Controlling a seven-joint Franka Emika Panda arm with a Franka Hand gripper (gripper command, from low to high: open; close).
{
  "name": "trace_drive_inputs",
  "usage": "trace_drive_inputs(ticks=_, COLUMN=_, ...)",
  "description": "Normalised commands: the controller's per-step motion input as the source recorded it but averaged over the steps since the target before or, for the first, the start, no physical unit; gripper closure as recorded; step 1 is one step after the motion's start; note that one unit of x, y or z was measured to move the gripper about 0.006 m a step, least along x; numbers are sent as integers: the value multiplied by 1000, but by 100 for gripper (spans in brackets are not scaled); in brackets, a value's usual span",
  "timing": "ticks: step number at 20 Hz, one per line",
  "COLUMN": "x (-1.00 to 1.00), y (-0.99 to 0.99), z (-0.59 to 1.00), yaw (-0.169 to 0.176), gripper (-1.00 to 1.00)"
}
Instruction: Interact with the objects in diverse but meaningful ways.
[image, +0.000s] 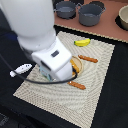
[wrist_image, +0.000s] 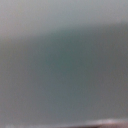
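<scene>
My arm's white hand (image: 54, 64) hangs low over the middle of the woven placemat (image: 100, 100) and hides its own fingers. A small teal-blue patch (image: 46, 75), perhaps the pale blue cup, shows under the hand. An amber-rimmed round dish (image: 76, 65) sits right beside the hand. A yellow banana (image: 82, 42) lies at the mat's far side. Two orange ridged pieces (image: 88, 59) (image: 77, 85) lie on the mat. A white fish (image: 21, 70) lies at the mat's edge on the exterior view's left. The wrist view is only a grey-teal blur.
Two grey pots (image: 65, 9) (image: 90, 14) stand on the brown surface (image: 107, 30) at the back, with a pale bowl (image: 123, 18) at the exterior view's far right. A black cable (image: 30, 80) loops from the hand across the mat. Dark cloth (image: 10, 50) surrounds the mat.
</scene>
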Motion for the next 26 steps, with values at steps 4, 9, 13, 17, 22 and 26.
trace_drive_inputs(ticks=4, x=-459, y=730, z=241, yaw=0, gripper=100)
trace_drive_inputs(ticks=9, x=-424, y=561, z=113, yaw=0, gripper=100)
trace_drive_inputs(ticks=13, x=-399, y=539, z=178, yaw=0, gripper=100)
trace_drive_inputs(ticks=17, x=-487, y=607, z=159, yaw=0, gripper=100)
trace_drive_inputs(ticks=22, x=-591, y=631, z=170, yaw=0, gripper=100)
trace_drive_inputs(ticks=26, x=-608, y=639, z=191, yaw=0, gripper=100)
